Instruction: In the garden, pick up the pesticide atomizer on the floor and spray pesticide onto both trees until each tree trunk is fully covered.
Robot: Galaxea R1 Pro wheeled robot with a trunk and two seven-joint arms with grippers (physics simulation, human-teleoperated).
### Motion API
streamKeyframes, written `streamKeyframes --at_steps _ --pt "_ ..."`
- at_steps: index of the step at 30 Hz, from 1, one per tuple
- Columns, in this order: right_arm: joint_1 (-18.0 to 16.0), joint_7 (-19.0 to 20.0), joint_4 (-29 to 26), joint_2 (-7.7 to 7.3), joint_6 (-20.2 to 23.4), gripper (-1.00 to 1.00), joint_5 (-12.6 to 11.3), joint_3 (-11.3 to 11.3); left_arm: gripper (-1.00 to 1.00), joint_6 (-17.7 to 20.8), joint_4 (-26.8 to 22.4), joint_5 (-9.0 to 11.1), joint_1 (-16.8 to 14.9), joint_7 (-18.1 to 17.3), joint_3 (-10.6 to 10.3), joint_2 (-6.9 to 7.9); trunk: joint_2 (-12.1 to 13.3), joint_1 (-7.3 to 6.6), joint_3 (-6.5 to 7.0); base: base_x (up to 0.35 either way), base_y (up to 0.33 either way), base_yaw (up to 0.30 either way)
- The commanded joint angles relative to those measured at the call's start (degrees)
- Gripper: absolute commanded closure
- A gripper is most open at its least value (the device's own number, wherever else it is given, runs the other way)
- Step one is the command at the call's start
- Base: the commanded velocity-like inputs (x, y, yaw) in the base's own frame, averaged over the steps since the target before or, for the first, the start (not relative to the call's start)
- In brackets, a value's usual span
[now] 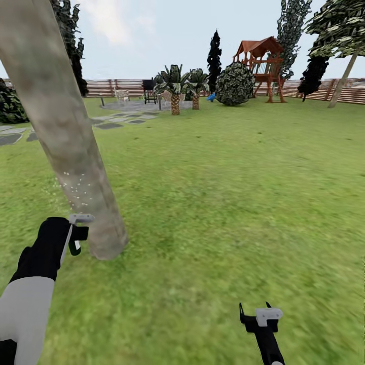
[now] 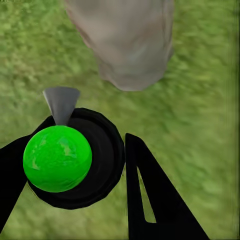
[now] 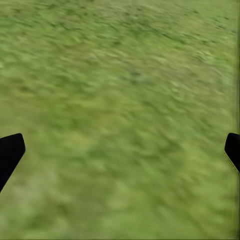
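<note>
A thick, pale mottled tree trunk (image 1: 66, 137) leans across the left of the head view, its flared base (image 2: 132, 55) standing in the grass. Whitish pesticide specks (image 1: 76, 188) dot the bark low down. My left gripper (image 1: 76, 235) is just beside the base, shut on the pesticide atomizer (image 2: 57, 157), which has a green ball on a black body. Its grey nozzle (image 2: 61, 102) points at the trunk. A second pale-trunked tree (image 1: 343, 78) stands far off at the right by the fence. My right gripper (image 1: 254, 310) hangs open over bare grass, its fingertips (image 3: 10, 155) far apart.
Open lawn (image 1: 228, 192) stretches ahead and to the right. Grey stone paving (image 1: 109, 124) with chairs, short palms (image 1: 175, 96), a round bush (image 1: 235, 83) and a wooden playhouse (image 1: 261, 63) lie far back before the slatted fence (image 1: 314, 91).
</note>
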Motion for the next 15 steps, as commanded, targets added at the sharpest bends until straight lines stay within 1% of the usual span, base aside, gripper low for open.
streamKeyframes --at_steps 1,8,15 --pt "0.0 0.0 0.0 0.00 0.0 -1.00 0.0 0.0 1.00 0.0 0.0 0.0 0.0 0.1 0.0 -0.01 0.0 0.00 0.00 0.164 -0.252 0.000" --pt "0.0 0.0 0.0 0.00 0.0 -1.00 0.0 0.0 1.00 0.0 -0.1 0.0 0.0 0.3 0.0 -0.02 0.0 0.00 0.00 0.157 -0.251 0.000" --pt "0.0 0.0 0.0 0.00 0.0 -1.00 0.0 0.0 1.00 -0.1 -0.2 -0.1 0.1 0.4 0.0 -0.02 0.0 0.00 0.00 0.085 -0.265 0.001"
